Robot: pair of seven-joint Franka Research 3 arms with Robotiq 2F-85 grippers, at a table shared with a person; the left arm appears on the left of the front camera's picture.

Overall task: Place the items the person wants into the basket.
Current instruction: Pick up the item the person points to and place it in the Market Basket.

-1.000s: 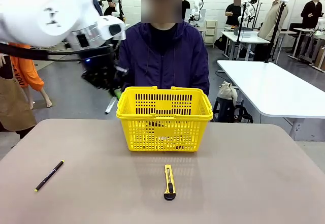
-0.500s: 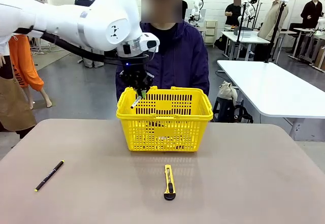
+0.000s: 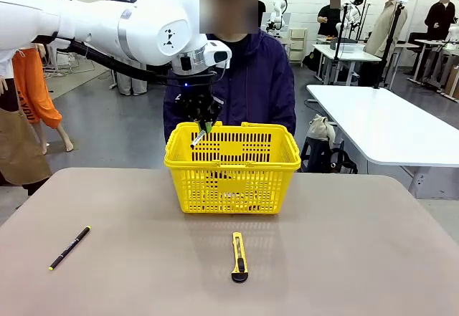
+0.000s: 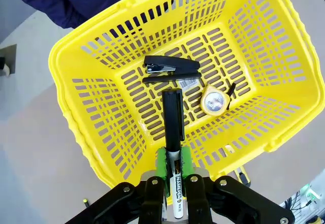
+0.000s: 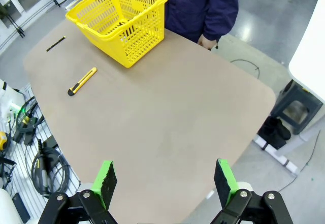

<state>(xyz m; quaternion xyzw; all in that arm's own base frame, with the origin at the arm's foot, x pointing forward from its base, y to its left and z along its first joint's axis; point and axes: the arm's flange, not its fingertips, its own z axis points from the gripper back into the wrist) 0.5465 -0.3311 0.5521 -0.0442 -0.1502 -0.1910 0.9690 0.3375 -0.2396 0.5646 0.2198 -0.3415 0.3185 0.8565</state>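
My left gripper (image 3: 201, 121) hangs over the far left corner of the yellow basket (image 3: 229, 187), shut on the white-barrelled marker (image 3: 198, 139). In the left wrist view the marker (image 4: 173, 120) points its black cap down into the basket (image 4: 61, 56), green pads clamped on the barrel. On the basket floor lies the round yellow tape measure (image 4: 214, 101). The person (image 3: 237, 79) in a dark jacket stands right behind the basket. My right gripper (image 5: 163, 181) is open and holds nothing, high above the table's near side, far from the basket (image 5: 137, 36).
A black stapler (image 4: 170, 67) also lies in the basket. On the table, a thin black pen (image 3: 69, 247) rests at the front left and a yellow-and-black utility knife (image 3: 239, 256) in front of the basket. Both show in the right wrist view, pen (image 5: 56, 43) and knife (image 5: 82, 81).
My left arm has swung right with the marker, from beside the basket's left edge to above its far left corner. Over the last half second it shifted only slightly.
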